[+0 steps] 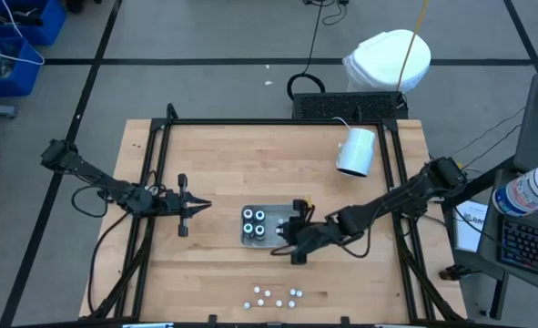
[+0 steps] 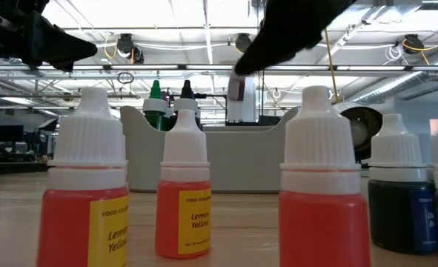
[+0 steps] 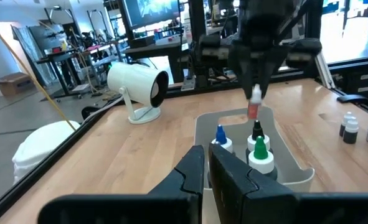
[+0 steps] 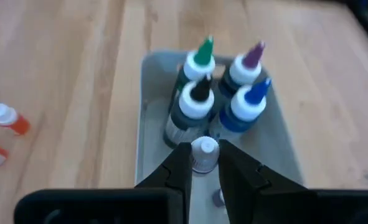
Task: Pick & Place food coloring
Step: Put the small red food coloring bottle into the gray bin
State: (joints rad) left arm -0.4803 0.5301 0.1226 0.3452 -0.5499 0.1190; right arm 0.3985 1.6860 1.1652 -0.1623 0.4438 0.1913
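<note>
step: I hold a small white-capped red dropper bottle (image 4: pixel 203 154) in the right gripper (image 4: pixel 204 163), jaws closed on it, over the grey tray (image 4: pixel 147 124).
next: I judge lowering it into the free near slot beside the four bottles (image 4: pixel 224 87).
left gripper (image 3: pixel 208 171): jaws closed, empty, waiting left of tray.

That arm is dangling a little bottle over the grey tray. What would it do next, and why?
Probably lower it a little and let go. The right gripper pinches a small white-capped red bottle above the grey plastic tray, over the bare part beside the four dark capped bottles standing there. The left gripper waits aside, shut.
</note>
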